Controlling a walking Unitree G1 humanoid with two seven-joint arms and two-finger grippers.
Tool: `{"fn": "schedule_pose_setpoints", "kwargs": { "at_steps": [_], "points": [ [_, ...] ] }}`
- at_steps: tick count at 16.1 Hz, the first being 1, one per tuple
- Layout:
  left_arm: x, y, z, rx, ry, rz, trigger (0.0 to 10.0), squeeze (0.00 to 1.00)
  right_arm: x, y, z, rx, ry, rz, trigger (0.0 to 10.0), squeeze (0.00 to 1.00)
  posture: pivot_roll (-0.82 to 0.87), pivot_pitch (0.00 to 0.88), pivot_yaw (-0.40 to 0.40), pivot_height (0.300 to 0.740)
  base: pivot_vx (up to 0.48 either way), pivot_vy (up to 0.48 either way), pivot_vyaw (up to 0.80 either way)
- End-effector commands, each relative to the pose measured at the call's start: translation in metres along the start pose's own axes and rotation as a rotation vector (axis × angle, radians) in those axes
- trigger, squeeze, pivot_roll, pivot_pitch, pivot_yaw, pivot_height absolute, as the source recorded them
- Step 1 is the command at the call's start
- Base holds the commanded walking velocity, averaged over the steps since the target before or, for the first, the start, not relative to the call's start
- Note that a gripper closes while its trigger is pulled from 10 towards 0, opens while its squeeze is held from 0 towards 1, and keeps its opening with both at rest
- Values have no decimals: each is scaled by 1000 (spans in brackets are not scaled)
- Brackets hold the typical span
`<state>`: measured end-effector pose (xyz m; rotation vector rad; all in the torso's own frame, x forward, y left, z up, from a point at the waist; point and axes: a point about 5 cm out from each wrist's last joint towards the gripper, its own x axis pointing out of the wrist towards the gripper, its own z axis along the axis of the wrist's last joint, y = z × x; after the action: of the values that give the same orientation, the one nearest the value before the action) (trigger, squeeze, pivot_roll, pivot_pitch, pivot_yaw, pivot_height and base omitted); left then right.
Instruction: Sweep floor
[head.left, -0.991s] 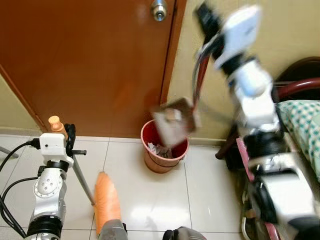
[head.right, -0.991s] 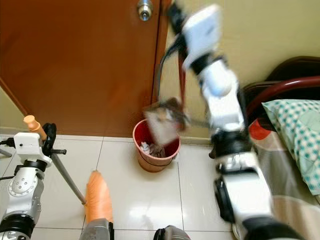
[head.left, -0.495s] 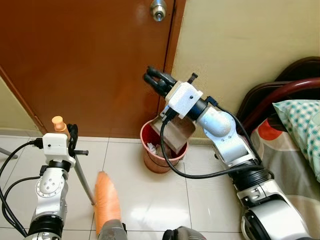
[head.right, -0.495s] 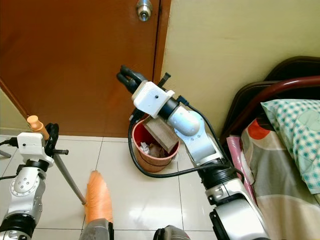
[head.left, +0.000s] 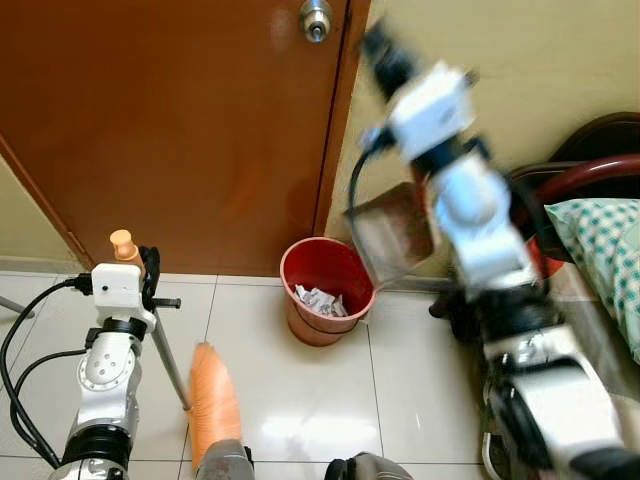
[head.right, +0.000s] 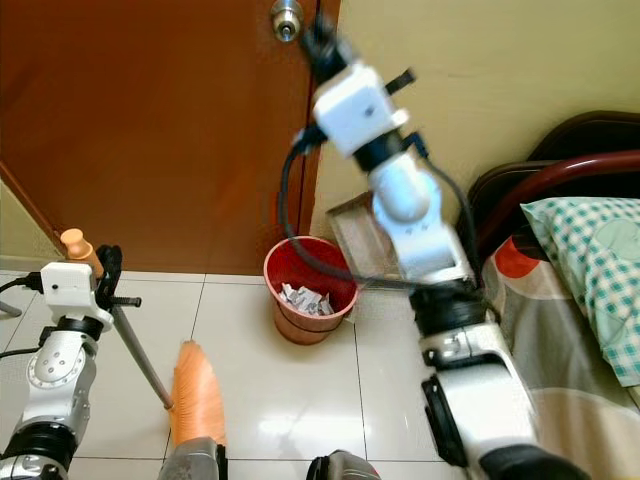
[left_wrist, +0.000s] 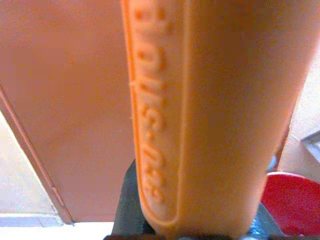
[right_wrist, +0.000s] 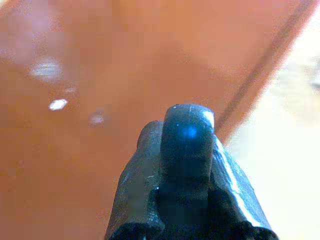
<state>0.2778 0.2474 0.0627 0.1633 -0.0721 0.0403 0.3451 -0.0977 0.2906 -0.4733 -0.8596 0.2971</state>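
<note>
dustpan (head.left: 392, 233) is held raised right of the bin (head.left: 326, 291) by the closed right tool (head.left: 378, 42); litter lies in the bin. broom (head.left: 213, 399) handle is gripped by the left tool (head.left: 140, 277), head on the floor. emptying step judged done; next, the dustpan is to be lowered.

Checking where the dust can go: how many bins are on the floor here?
1. A red bin stands on the tiles by the door, with crumpled paper inside. Others may be hidden behind the right arm.
</note>
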Motion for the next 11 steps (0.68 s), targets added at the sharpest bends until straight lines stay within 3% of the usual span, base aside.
{"fn": "schedule_pose_setpoints", "kwargs": {
  "at_steps": [1,4,8,11],
  "points": [
    [-5,-10,-13,-39,71,-19,10000,0,15,-21,24,-72,-124,-70,10000,0,29,0,-84,740,0,0,0],
    [-4,-14,-14,-38,75,-32,10000,0,18,-30,21,-147,-75,-131,10000,0,29,0,-84,740,0,0,0],
    [-5,-12,-16,-31,85,-32,10000,0,14,-38,7,-149,28,-186,10000,0,23,0,-71,740,0,0,0],
    [-3,-7,-14,-12,93,-17,10000,0,-4,-30,-15,-161,139,-169,10000,0,31,0,-68,740,0,0,0]
  ]
}}
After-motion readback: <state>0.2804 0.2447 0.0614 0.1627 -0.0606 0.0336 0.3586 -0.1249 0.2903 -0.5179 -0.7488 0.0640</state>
